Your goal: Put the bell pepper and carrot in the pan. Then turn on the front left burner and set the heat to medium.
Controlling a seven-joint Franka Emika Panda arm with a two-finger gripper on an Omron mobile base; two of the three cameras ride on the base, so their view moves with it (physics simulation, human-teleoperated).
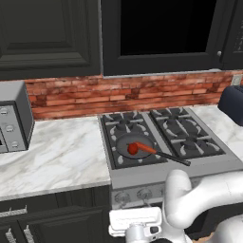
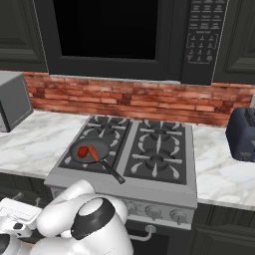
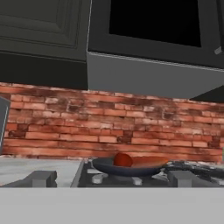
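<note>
The dark grey pan (image 1: 124,141) sits on the front left burner (image 1: 114,155), its long black handle (image 1: 173,158) pointing to the front right. Inside it lie the red bell pepper (image 1: 133,149) and, touching it, the orange carrot (image 1: 146,148). From the right, pan (image 2: 103,147), pepper (image 2: 82,151) and carrot (image 2: 93,154) look the same. My gripper (image 3: 113,178) is open and holds nothing, its fingertips (image 3: 41,178) far apart. It hangs low in front of the stove, level with the pan (image 3: 127,169), and looks across at pepper (image 3: 122,160) and carrot (image 3: 146,162). The white hand (image 1: 134,220) is roughly level with the stove top.
A silver four-burner stove (image 1: 209,163) stands between marble counters. A grey appliance (image 1: 12,123) sits on the left counter, a dark toaster (image 2: 241,133) on the right one. Brick wall, dark cabinets and a microwave (image 2: 201,35) rise behind.
</note>
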